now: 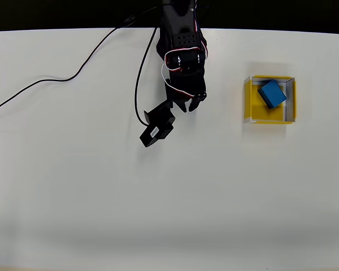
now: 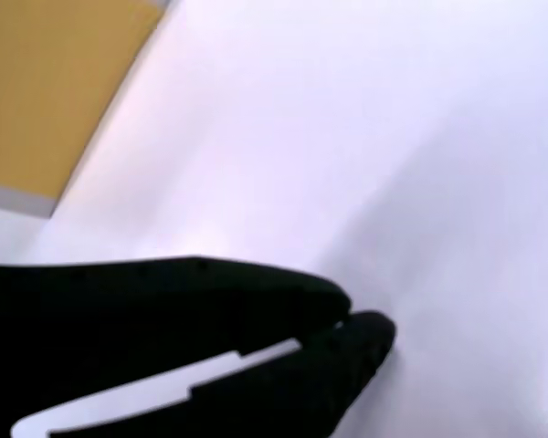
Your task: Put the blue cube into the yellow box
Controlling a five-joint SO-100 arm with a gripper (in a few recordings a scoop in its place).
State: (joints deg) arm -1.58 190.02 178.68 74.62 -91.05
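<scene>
In the overhead view the blue cube (image 1: 272, 94) lies tilted inside the yellow box (image 1: 259, 113) at the right of the white table, toward the box's upper side. My black gripper (image 1: 191, 106) hangs near the top middle, well left of the box and apart from it. In the wrist view the gripper (image 2: 352, 319) has its two black fingers closed together at the tips, with nothing between them, over bare white table.
A black cable (image 1: 73, 73) runs across the upper left of the table to the arm's base. The wrist camera block (image 1: 157, 125) sticks out below and left of the gripper. A blurred mustard-yellow area (image 2: 46, 91) sits in the wrist view's upper left corner.
</scene>
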